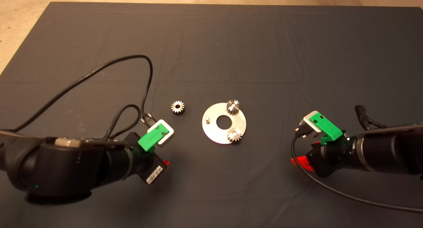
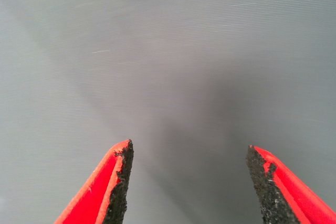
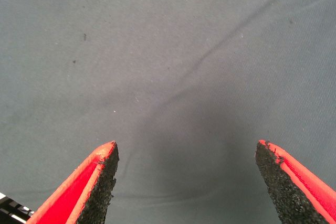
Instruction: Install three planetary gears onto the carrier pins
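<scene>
Left gripper (image 1: pixel 164 162) is hovering, fingers apart, empty, near the loose gear (image 1: pixel 177 107) lying on the tabletop (image 1: pixel 211 49). It needs gripping square, then lowering straight over the bare pin (image 1: pixel 207 119). Right gripper (image 1: pixel 299 162) is waiting, fingers apart.

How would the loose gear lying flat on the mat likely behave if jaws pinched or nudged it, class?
The loose gear looks metal, so probably stiff and heavy for its size. Lying flat on the mat, it would likely slide, not roll. Its low profile and pointed teeth may give the pads an uneven hold.
</scene>
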Available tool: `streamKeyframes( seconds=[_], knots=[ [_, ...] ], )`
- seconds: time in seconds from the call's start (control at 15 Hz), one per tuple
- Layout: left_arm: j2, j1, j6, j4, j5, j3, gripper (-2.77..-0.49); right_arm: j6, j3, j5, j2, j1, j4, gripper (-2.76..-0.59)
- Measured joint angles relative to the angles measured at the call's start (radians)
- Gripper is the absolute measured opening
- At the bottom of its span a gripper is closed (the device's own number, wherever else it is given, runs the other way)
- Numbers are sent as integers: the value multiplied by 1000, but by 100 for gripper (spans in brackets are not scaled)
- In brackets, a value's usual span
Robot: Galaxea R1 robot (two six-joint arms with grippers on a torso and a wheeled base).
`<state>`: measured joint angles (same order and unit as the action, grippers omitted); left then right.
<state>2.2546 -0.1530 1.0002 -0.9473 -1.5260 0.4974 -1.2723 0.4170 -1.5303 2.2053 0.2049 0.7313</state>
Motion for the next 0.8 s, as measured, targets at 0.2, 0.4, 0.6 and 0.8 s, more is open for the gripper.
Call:
streamKeyframes(
  seconds=[0.2, 0.4, 0.6, 0.8],
  knots=[
    [-13, -9, -46, -24, -1, 121, -162, 0, 0, 0, 6, -2, 3, -144],
    [-11, -28, -50, -45, 20, 169, -162, 0, 0, 1, 9, -6, 6, -144],
    [-8, -31, -49, -48, 106, 214, -162, 0, 0, 0, 23, -26, 7, -144],
    [31, -50, -13, -51, 116, 237, -162, 0, 0, 0, 27, -37, 16, -144]
  ],
)
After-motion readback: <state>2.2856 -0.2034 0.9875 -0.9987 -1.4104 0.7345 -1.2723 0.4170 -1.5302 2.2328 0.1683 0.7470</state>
